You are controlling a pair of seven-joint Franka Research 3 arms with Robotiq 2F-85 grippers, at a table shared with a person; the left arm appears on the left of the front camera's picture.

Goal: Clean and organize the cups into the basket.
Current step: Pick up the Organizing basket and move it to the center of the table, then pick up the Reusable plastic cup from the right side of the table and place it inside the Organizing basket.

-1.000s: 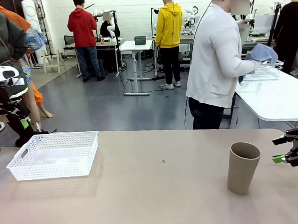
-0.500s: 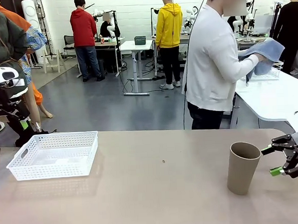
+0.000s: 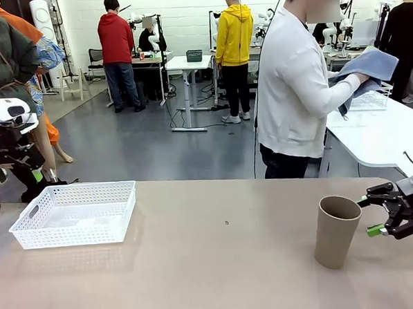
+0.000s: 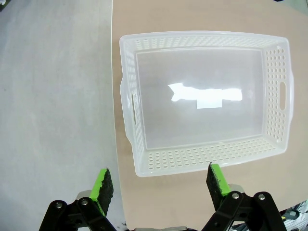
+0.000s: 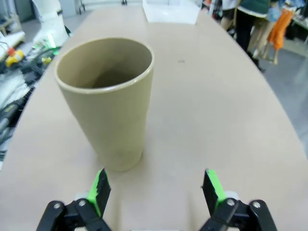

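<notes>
One tan cup (image 3: pixel 336 231) stands upright on the table at the right, empty; the right wrist view shows the same cup (image 5: pixel 109 98) close ahead, left of centre. My right gripper (image 3: pixel 373 217) hovers open just right of it, fingers level with its upper half, not touching; its own camera shows the right gripper (image 5: pixel 156 190) with jaws spread. The white mesh basket (image 3: pixel 31 236) sits empty at the table's left. High above the basket's outer side hangs my left gripper (image 4: pixel 160 183), open, looking down into the basket (image 4: pixel 133 101).
A person in a white top (image 3: pixel 293 87) stands beyond the far edge, wiping something with a blue cloth (image 3: pixel 368 70) at a white side table (image 3: pixel 379 135). The tan table (image 3: pixel 226 264) lies bare between basket and cup. Floor lies past the table's left edge (image 4: pixel 53 96).
My right gripper has moved left and slightly down, closing in on the cup from the right. The person has raised the blue cloth. My left arm is sinking slightly.
</notes>
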